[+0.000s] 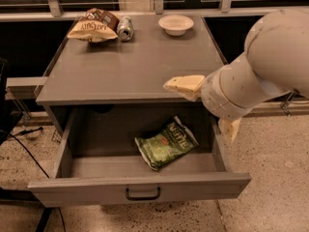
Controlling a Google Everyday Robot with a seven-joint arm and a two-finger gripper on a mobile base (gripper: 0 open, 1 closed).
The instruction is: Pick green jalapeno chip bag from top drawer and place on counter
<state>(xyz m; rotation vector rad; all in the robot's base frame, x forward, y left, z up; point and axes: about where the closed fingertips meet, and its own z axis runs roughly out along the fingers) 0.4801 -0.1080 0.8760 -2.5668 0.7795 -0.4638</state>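
Note:
The green jalapeno chip bag (pixel 167 143) lies flat on the floor of the open top drawer (pixel 140 191), right of its middle. The drawer is pulled out, with its dark handle (pixel 143 195) at the front centre. My gripper (pixel 199 111) hangs over the drawer's right rear corner, above and to the right of the bag, not touching it. It is open and empty: one cream finger (pixel 183 84) lies over the front right edge of the counter (pixel 130 62), the other finger (pixel 230 129) points down beside the drawer's right wall.
On the back of the counter are a brown-and-tan chip bag (pixel 94 25), a can (pixel 125 27) lying beside it, and a white bowl (pixel 176 24). A window rail runs behind. Cables lie on the speckled floor at the left. My large arm (pixel 260 66) fills the right side.

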